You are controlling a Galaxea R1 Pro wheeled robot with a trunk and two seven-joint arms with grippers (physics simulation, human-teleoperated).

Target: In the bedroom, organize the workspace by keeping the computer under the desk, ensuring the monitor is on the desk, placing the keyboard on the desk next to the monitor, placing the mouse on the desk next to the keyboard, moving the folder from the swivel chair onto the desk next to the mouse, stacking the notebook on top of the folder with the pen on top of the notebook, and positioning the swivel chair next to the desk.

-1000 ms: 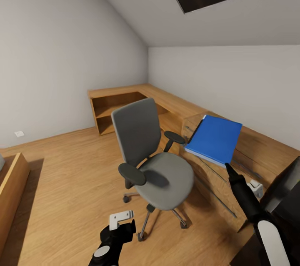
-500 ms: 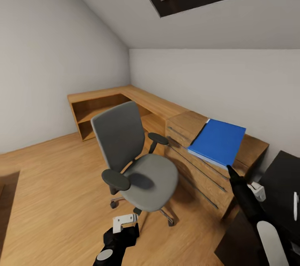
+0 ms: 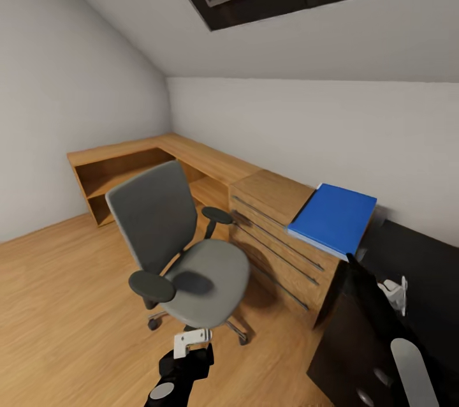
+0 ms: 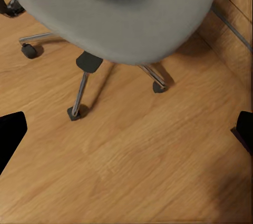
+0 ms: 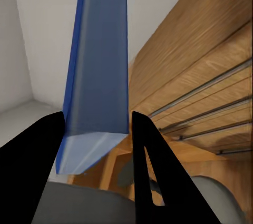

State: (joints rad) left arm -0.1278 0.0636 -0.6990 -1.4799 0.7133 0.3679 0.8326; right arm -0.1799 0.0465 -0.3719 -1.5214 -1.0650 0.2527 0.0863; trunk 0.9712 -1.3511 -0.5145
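Attic bedroom, black tabletop (image 3: 421,260) at right. Right pincer (image 5: 97,129) grips the blue folder (image 3: 333,217) by its near edge, held aloft, tabletop just beyond. Left pincer (image 4: 126,129) open, idle.

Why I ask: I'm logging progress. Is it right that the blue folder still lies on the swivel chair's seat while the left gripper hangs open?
Not the seat: the right gripper holds the folder in the air, as the right wrist view shows. The left gripper is open.
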